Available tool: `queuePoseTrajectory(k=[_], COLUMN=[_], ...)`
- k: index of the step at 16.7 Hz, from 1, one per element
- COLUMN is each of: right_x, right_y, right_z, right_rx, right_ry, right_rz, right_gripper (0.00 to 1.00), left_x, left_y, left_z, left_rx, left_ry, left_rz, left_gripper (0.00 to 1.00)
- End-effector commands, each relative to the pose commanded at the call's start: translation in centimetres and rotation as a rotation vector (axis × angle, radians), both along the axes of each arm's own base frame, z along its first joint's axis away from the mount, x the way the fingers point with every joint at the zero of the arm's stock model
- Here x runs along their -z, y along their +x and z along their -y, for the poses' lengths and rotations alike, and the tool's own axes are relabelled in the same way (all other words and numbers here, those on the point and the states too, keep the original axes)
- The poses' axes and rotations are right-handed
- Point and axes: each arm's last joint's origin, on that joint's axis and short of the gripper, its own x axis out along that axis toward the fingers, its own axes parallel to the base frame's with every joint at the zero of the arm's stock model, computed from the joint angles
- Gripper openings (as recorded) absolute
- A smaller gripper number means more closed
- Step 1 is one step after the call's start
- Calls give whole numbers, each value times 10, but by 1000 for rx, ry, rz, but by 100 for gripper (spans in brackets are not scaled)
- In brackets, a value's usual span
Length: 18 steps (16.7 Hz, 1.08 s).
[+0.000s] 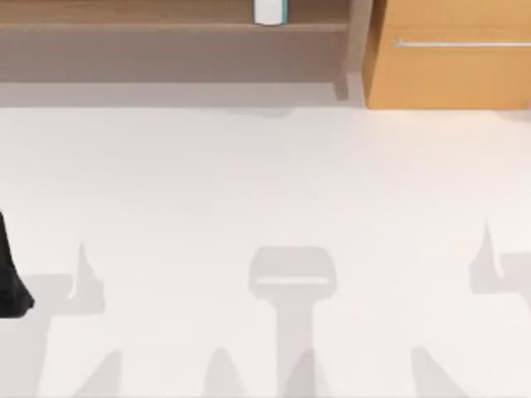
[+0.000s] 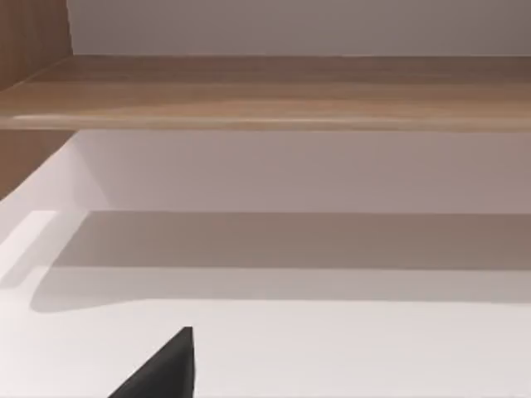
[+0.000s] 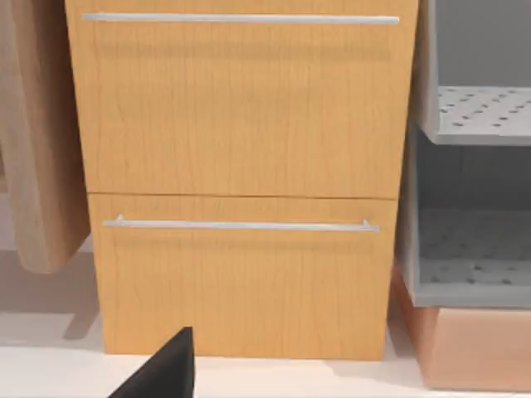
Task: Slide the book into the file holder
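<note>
Top: book [image 1: 270, 12] stands on the wooden shelf [image 1: 166, 27] at 12 o'clock, white end and teal edge showing. Orange drawer unit [image 1: 448, 75] at 1–2 o'clock. Left arm [image 1: 10, 278] at 9 o'clock on the white table [image 1: 265, 182].

Left wrist: shelf board [image 2: 265, 91] across the far side, table below, one dark fingertip [image 2: 166, 369] showing.

Right wrist: two drawers with bar handles [image 3: 241, 225], grey perforated rack [image 3: 477, 207] beside them, one dark fingertip [image 3: 166, 369] showing.
</note>
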Motion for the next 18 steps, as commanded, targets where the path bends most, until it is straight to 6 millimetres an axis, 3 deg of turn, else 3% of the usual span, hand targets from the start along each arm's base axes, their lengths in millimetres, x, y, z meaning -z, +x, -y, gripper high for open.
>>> queuePoseTrajectory(k=[4,6,8,11,14,18], right_x=[-59,-83,-94,-86,-70,-44], right_y=[32,63,103,160,204,251], right_z=[-29,-56,-95,-164,-226,-282], right_rx=[-22,-31,-37,-39,-32,-9], right_ry=[-13,-30,-58,-96,-96,-57], right_rz=[-11,-36,-75,-113,-99,-51], right_gripper=[100,100,100,100,100,100], left_x=[0,0,0,0,0,0], left_y=[0,0,0,0,0,0], left_z=[0,0,0,0,0,0], left_rx=[0,0,0,0,0,0], left_ry=[0,0,0,0,0,0], left_rz=[0,0,0,0,0,0], left_gripper=[100,100,100,100,100,100])
